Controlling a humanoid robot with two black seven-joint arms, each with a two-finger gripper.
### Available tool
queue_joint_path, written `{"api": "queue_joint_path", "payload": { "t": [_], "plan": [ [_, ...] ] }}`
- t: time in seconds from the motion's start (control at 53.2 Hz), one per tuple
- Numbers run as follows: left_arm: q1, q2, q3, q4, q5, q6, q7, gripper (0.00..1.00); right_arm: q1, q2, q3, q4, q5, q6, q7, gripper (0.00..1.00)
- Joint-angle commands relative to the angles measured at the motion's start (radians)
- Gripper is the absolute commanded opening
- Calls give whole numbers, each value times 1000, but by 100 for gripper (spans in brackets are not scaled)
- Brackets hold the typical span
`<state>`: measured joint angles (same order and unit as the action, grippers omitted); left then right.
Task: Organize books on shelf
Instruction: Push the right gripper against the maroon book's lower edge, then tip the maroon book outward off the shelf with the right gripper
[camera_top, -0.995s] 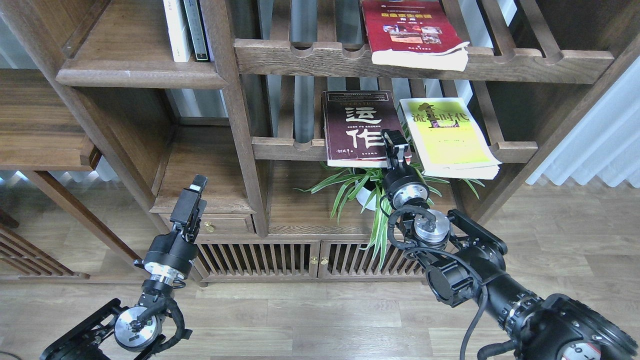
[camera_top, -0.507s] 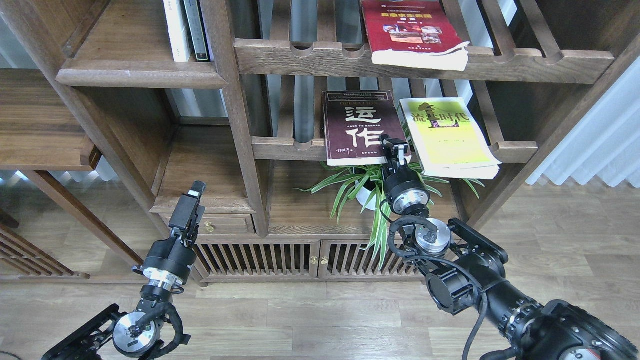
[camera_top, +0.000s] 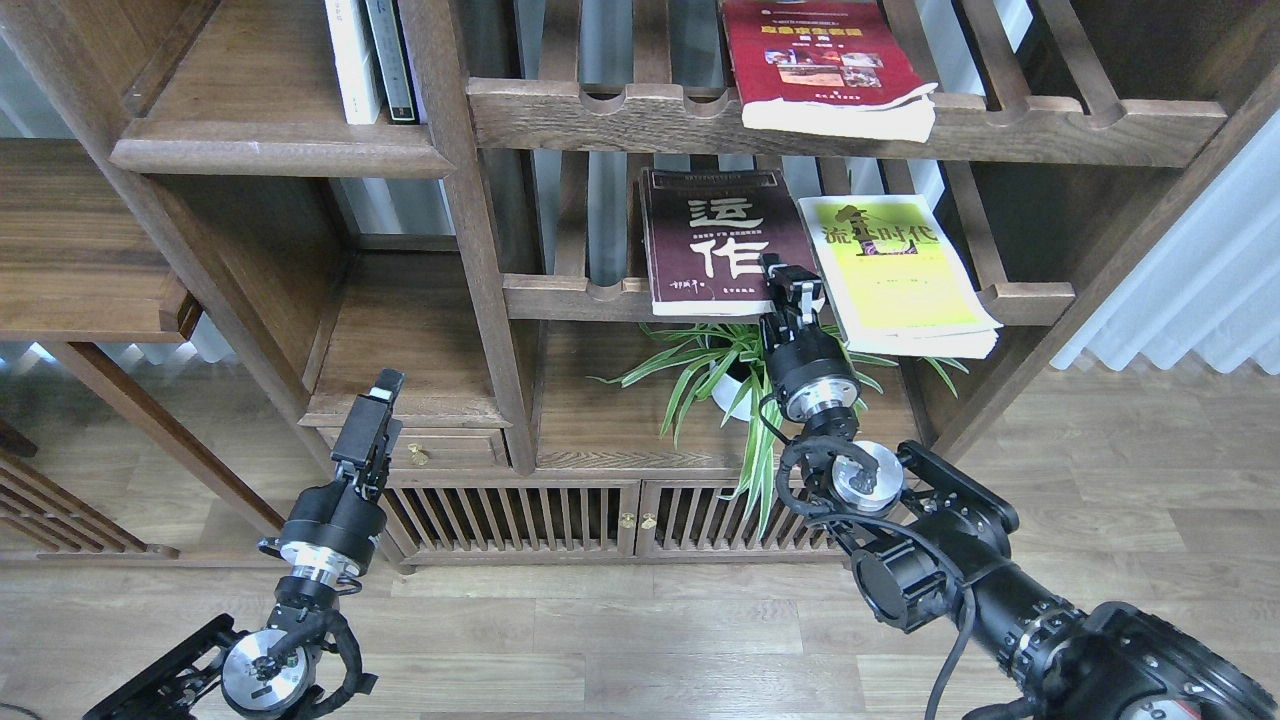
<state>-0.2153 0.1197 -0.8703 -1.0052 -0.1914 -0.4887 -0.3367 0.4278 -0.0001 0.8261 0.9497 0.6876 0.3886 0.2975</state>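
Three books lie flat on slatted racks. The red book (camera_top: 820, 60) overhangs the upper rack's front rail. Below it, the dark maroon book (camera_top: 715, 240) and the yellow-green book (camera_top: 890, 265) lie side by side on the lower rack. My right gripper (camera_top: 790, 283) is at the maroon book's front right corner, between the two books; its fingers are too dark to tell whether they are open or closed. My left gripper (camera_top: 385, 385) hangs low at the left, in front of a small drawer, away from all the books. The solid shelf (camera_top: 250, 120) is at upper left.
Upright white and dark books (camera_top: 370, 60) stand at the shelf's right end. A potted spider plant (camera_top: 720, 370) sits under the lower rack, just behind my right wrist. Low cabinet doors (camera_top: 520, 520) with slats and a small drawer (camera_top: 440, 448) are below.
The maroon book has slid back on its rack. My right gripper has risen a little, still at the book's corner. My left gripper has sunk lower and slightly left.
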Motion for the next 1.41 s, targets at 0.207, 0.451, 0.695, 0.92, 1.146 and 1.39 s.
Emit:
{"api": "queue_joint_path", "payload": {
  "t": [0.207,0.451,0.695,0.92,1.146,1.39],
  "plan": [
    [7,0,21,-3,-29,0,13,100,-142,-6,5,284,-14,50,2,3],
    [11,2,36,-18,-74,0,15,100,-193,-60,-4,317,-65,100,2,3],
    [13,2,53,-21,-111,0,15,100,-271,-94,-5,429,-88,100,2,4],
    [25,2,94,-39,-172,0,96,99,-322,-92,-5,446,-177,100,2,4],
    [22,20,97,-75,-215,0,113,99,-403,-98,-18,446,-244,100,0,4],
    [22,98,152,-154,-283,0,120,98,-416,-155,-84,443,-250,100,-6,4]
  ]
}}
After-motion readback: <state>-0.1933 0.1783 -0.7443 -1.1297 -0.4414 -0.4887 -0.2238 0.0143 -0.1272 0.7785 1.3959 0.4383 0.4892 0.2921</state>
